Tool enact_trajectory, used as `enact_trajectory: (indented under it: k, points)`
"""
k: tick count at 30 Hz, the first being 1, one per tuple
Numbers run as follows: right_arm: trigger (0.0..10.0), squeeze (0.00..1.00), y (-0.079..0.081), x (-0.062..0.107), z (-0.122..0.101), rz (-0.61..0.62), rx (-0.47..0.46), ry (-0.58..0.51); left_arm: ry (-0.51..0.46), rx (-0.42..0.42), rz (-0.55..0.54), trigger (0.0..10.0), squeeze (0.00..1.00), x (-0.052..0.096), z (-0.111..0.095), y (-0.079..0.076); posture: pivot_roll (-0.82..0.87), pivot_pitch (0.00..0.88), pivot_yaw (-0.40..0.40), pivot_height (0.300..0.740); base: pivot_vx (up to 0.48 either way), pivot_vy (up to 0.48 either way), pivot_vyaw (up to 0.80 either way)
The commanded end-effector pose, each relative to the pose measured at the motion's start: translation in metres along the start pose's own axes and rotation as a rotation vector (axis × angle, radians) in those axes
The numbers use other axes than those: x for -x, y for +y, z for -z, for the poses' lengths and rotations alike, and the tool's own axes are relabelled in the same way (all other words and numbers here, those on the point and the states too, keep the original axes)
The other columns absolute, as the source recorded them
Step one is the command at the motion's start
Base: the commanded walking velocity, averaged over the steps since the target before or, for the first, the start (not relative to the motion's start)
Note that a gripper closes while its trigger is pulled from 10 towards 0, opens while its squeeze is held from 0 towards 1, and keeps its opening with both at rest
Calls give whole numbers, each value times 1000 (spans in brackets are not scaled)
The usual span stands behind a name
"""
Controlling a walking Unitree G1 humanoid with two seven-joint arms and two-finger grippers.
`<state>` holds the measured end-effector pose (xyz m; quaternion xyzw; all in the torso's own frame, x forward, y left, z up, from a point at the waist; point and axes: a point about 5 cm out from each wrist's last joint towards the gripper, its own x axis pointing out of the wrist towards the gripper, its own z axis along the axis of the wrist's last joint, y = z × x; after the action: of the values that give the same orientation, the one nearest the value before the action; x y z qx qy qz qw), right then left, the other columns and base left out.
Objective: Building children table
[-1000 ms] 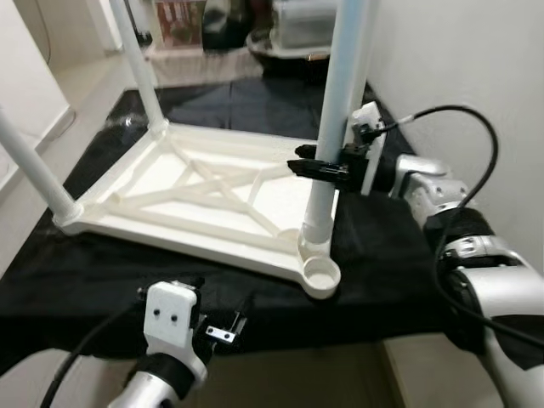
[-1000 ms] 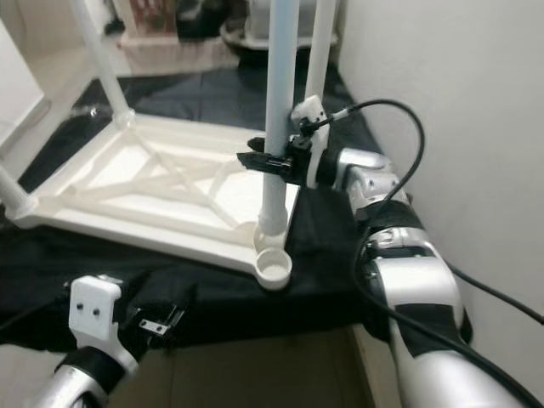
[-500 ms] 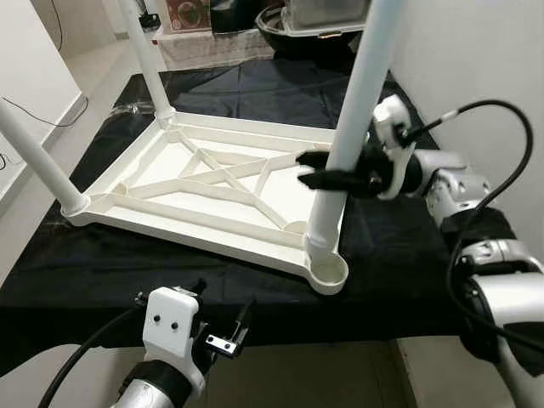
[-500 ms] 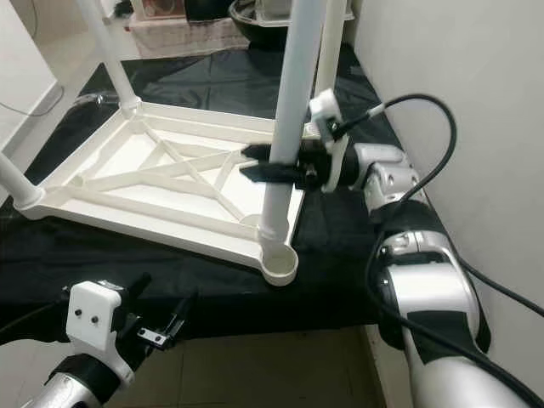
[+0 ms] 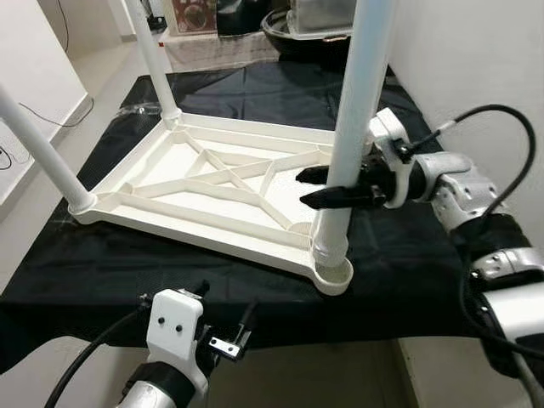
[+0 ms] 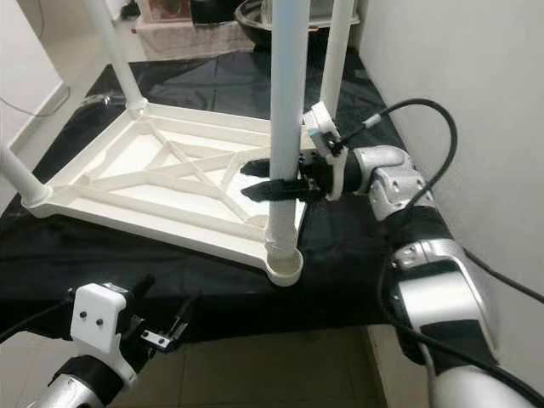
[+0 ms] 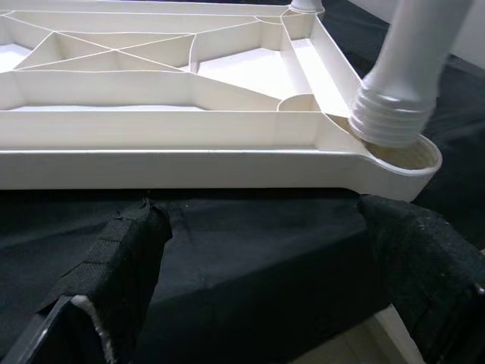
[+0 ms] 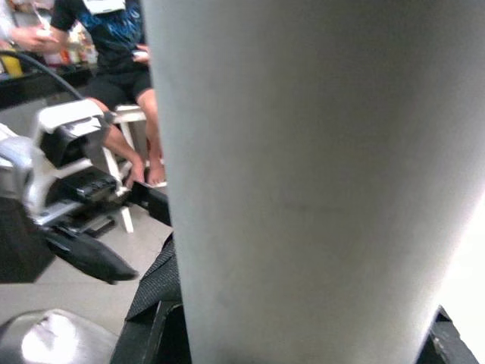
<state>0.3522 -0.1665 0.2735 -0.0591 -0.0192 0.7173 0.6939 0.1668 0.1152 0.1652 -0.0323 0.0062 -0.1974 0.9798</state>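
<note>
A white children's table top (image 5: pixel 194 223) lies upside down on a black cloth. My right gripper (image 5: pixel 303 189) is shut on a white table leg (image 5: pixel 357 110), its black fingers reaching past the tube on both sides. The leg stands nearly upright with its threaded end (image 7: pixel 390 121) resting at the near right corner socket (image 5: pixel 333 275), threads still showing. Other legs stand at the far left (image 5: pixel 153 51), near left (image 5: pixel 38 149) and far right (image 6: pixel 340 51) corners. My left gripper (image 7: pixel 265 258) is open and holds nothing, low in front of the near edge.
The black cloth (image 5: pixel 127 272) hangs over the near edge. A white wall (image 5: pixel 476 68) runs close along the right side. Bowls and a container (image 5: pixel 314 17) stand at the back. A seated person (image 8: pixel 114 45) appears in the right wrist view.
The leg in my right gripper has stayed nearly upright, and its threaded end has stayed at the corner socket. The camera has shifted slightly.
</note>
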Motion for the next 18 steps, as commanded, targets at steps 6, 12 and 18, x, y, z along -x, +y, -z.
enact_trajectory:
  k: [6, 12, 18]
  points:
    - [10000, 0, 10, -6, -9, -90, 14, -70, 24, -12, -13, 10000, 0, -2, 8, 3, 95, 119, 52, 740, 0, 0, 0]
    - [10000, 0, 14, -10, -2, -114, 3, -61, 24, -15, -13, 10000, 0, -4, 9, 3, 95, 110, 49, 740, 0, 0, 0]
    - [10000, 0, 17, -18, 7, -154, -13, -41, 14, -20, -18, 10000, 0, -3, 6, 4, 104, 111, 42, 740, 0, 0, 0]
